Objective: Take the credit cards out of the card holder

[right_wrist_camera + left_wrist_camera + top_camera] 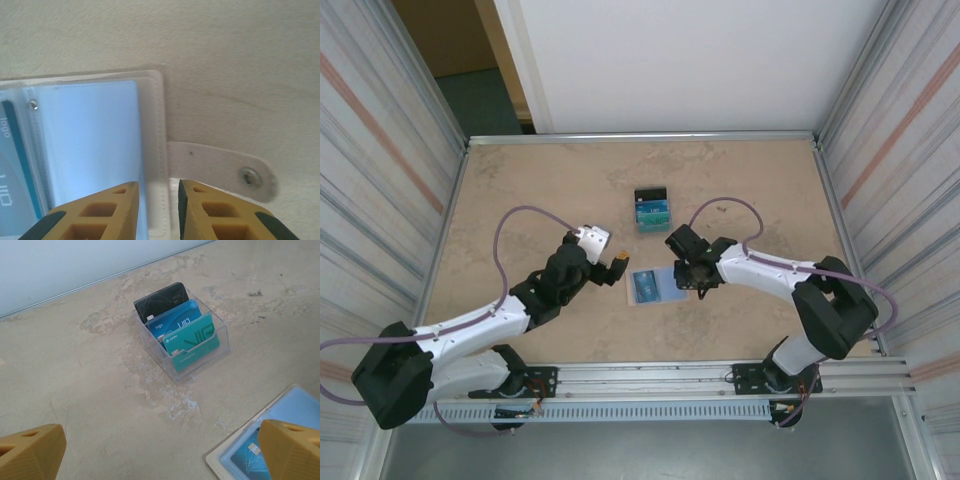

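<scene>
Clear plastic forms the small open box (651,210) toward the far middle of the table (520,200). Three credit cards stand on edge in it, one behind another: a teal-green card (195,342) in front, a blue card (175,320) in the middle and a black card (162,302) at the back. Each is partly covered by the one before it.

Nearer the arms, the card holder (655,287) lies open and flat between the two grippers. Its pale blue lining faces up, and a teal-blue card (250,457) sits in its left half under a clear sleeve. The right wrist view cuts that card off at the left edge, and the left wrist view shows only a corner of the holder.

The left gripper (620,262) hangs just left of the holder with its fingers (30,450) spread wide, holding nothing. The right gripper (157,187) is at the holder's right edge, just beside the snap tab (225,167). Its fingers (100,215) are drawn close, with the beige rim in the narrow gap. Whether they actually clamp that rim is hard to make out.
</scene>
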